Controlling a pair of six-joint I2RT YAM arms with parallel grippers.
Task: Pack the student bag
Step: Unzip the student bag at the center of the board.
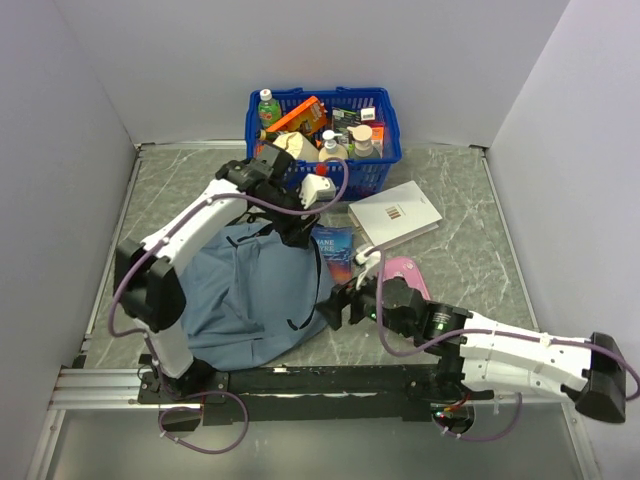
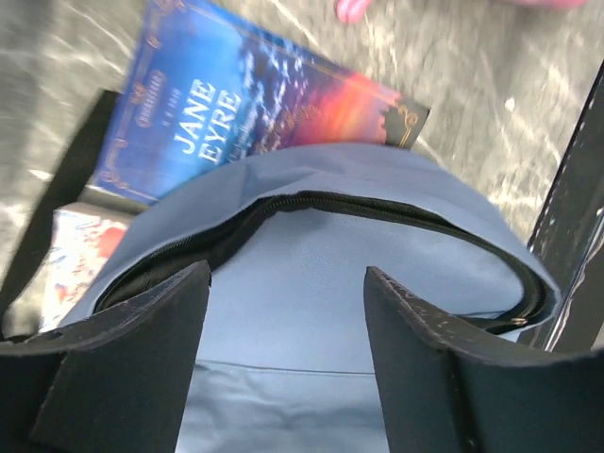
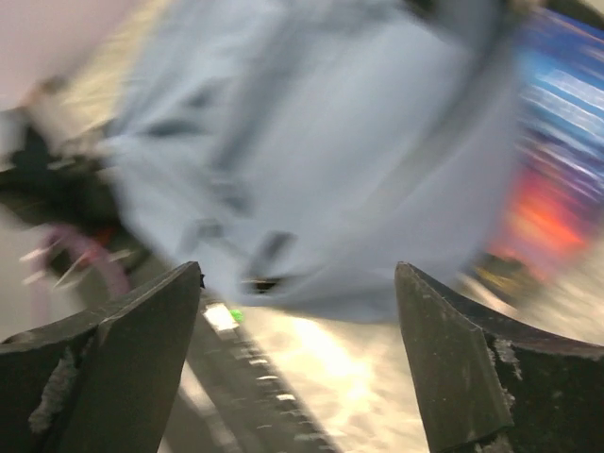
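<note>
Blue basket [image 1: 365,176], Jane Eyre book [image 2: 255,104], white notebook [image 1: 395,215]

Overhead: bright, even light, soft shadows. Left wrist: mostly sharp. Right wrist: heavy blur, student bag [image 3: 283,142] smeared, glare on table [image 3: 326,363].

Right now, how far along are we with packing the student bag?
Barely started. Done: the student bag lies on the table. In hand: nothing; the left pincer hangs open over its zip, the right pincer is open by its edge. Left: the Jane Eyre book, white book and pink pencil case all lie outside the bag, and the blue basket holds more items.
</note>
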